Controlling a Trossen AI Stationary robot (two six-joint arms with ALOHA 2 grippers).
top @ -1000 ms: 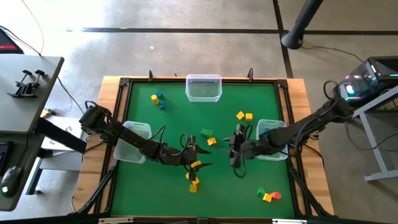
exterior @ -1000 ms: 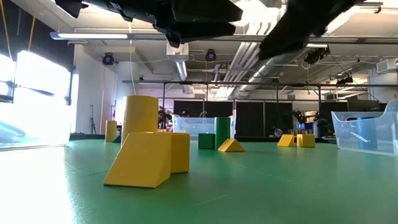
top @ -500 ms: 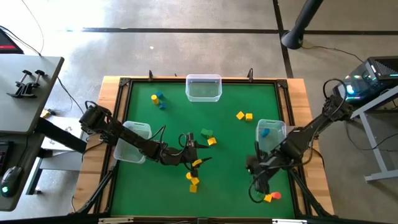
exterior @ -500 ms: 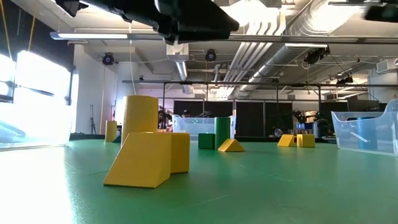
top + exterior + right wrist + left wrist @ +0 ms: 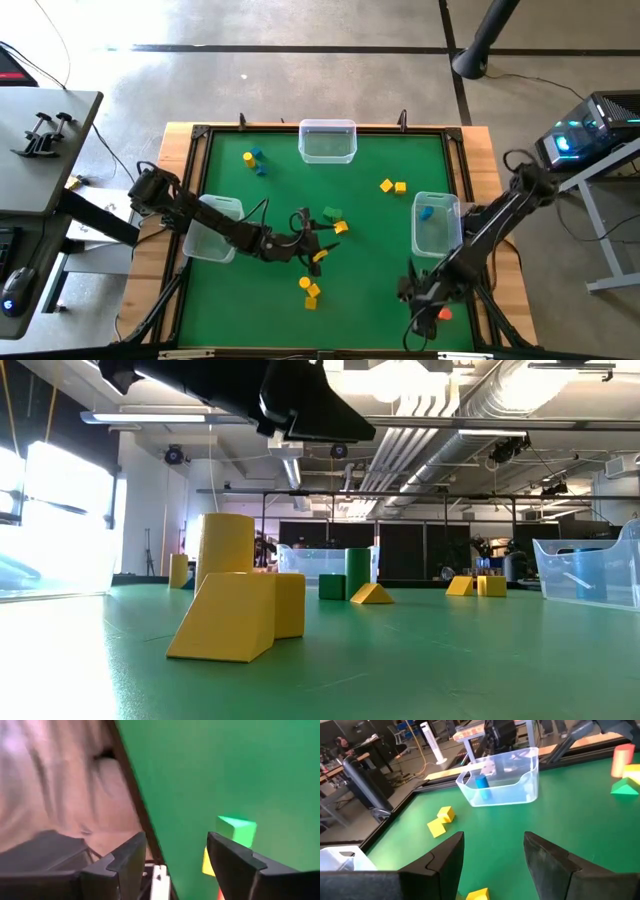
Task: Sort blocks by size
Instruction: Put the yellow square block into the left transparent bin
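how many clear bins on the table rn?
3: one at the far edge, one on the left under the left arm, one on the right holding a blue block.

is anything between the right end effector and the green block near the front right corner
Nothing visible is. The right end effector is open and empty, and in its wrist view only bare green mat lies between its fingers and the green block, which sits beside a yellow block. In the high view it hovers over that cluster.

Two dark, slender jointed arms trailing thin black cables; blocky matte-black fingers [image 5: 445, 865] with angular, stepped inner faces at each wrist.
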